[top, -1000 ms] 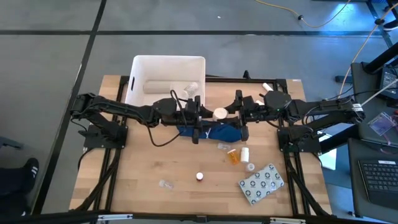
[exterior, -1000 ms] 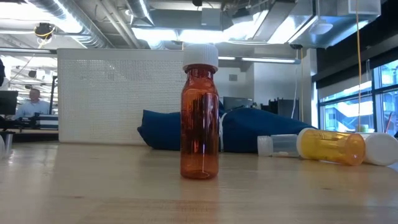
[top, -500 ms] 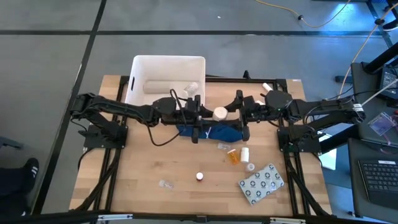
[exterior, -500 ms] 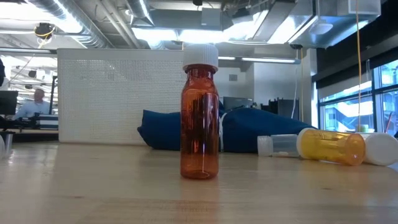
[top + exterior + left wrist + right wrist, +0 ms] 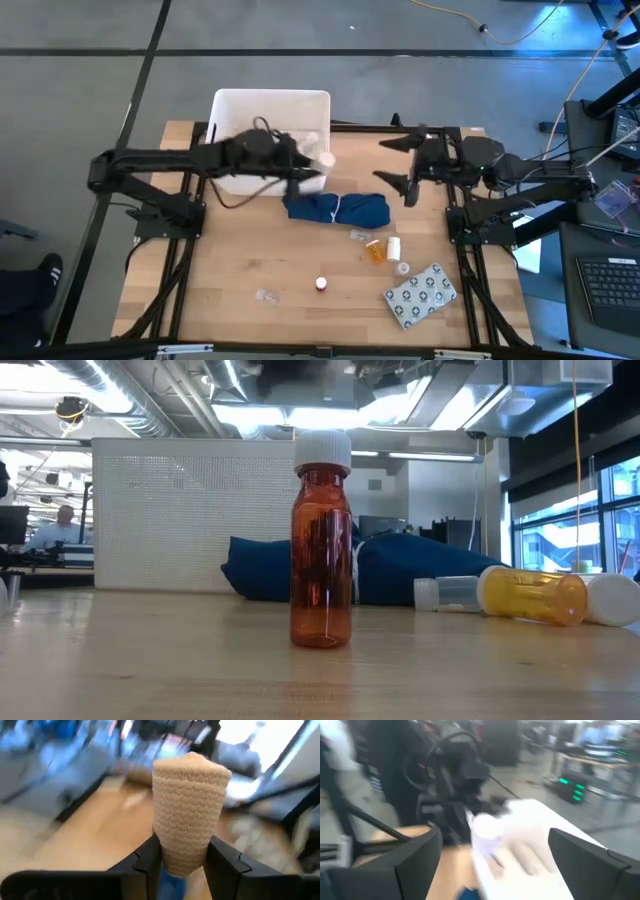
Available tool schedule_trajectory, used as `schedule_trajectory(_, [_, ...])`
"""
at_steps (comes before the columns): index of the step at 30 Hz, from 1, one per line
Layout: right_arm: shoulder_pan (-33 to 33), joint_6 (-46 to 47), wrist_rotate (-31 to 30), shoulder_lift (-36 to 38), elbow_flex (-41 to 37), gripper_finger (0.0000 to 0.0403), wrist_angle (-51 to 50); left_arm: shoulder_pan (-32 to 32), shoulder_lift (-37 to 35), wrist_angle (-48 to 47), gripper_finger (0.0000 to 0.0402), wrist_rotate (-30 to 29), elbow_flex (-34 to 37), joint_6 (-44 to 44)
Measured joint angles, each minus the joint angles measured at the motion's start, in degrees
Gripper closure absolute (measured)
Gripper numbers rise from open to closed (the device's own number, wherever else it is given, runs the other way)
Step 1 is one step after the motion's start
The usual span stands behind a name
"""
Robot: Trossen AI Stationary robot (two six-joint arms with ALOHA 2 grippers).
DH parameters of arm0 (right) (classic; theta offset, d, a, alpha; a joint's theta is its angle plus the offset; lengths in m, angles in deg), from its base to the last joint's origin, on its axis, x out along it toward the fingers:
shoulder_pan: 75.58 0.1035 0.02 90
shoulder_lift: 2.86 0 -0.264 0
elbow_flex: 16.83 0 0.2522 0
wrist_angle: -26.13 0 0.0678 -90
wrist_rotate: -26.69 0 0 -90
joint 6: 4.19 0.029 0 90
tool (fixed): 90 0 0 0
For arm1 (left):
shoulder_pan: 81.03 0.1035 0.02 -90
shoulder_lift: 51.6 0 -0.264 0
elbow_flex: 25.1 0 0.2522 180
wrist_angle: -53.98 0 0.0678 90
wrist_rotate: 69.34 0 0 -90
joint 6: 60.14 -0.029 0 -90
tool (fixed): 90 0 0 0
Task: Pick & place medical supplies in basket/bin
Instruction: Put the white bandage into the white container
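Observation:
My left gripper (image 5: pixel 316 166) is shut on a beige gauze roll (image 5: pixel 189 805) at the near right corner of the white bin (image 5: pixel 268 112). My right gripper (image 5: pixel 393 165) stands open with nothing between its fingers, to the right of the roll and above the table's far right part. A brown bottle with a white cap (image 5: pixel 321 545) stands upright on the table. An orange pill bottle (image 5: pixel 373 250), a white vial (image 5: pixel 393 246) and a dotted blister pack (image 5: pixel 421 295) lie on the wood at the near right. My left gripper pinches the gauze roll between its two fingers (image 5: pixel 150 860), on the roll's curved sides near one end (image 5: pixel 182 862). The rest of the roll juts out past the fingertips. In the high view the roll (image 5: pixel 325 160) is lifted clear of the table.
A dark blue cloth (image 5: pixel 337 209) lies bunched at the table's middle, near the bin. A clear vial (image 5: pixel 266 296) lies toward the near edge. Bare wood shows at the near left. A person sits far behind the table (image 5: pixel 62 525).
The roll was between both grippers above the blue cloth. My right gripper has opened, let it go and drawn back toward the table's right edge. My left gripper has swung toward the far left with the roll, up to the bin's corner.

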Motion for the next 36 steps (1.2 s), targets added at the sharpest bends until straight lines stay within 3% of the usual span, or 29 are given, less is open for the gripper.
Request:
schedule_trajectory(8, [-0.96, -0.03, -10.09, -0.14, -0.02, 0.0042, -4.88, 13.6, -8.66, -28.37, 0.0286, -4.35, 0.02, -3.71])
schedule_trajectory(16, [-4.84, 0.11, -12.2, -3.57, -0.02, 0.0042, -4.26, 24.5, -5.83, -47.02, 0.0286, -5.07, 0.09, -15.97])
schedule_trajectory(21, [-7.1, 1.41, -12.17, -6.67, -0.02, 0.0042, -3.54, 29.48, -1.33, -49.16, 0.0286, -5.28, 0.05, -23.45])
schedule_trajectory(28, [-8.82, 5.66, -12.16, -10.07, -0.02, 0.0042, -3.7, 34.18, 4.39, -50.23, 0.0286, 1.38, -0.55, -32.89])
schedule_trajectory(31, [-8.79, 5.76, -12.15, -10.17, -0.02, 0.0042, -3.67, 35.82, 5.82, -51.03, 0.0286, 4.25, -0.87, -34.94])
schedule_trajectory(32, [-8.79, 5.87, -12.14, -10.13, -0.02, 0.0042, -3.61, 36.47, 6.27, -50.26, 0.0286, 1.17, -0.97, -35.89])
schedule_trajectory(36, [-8.79, 6.05, -12.08, -9.92, -0.02, 0.0042, -3.61, 38.54, 6.55, -51.35, 0.0286, 6.63, -4.45, -35.04])
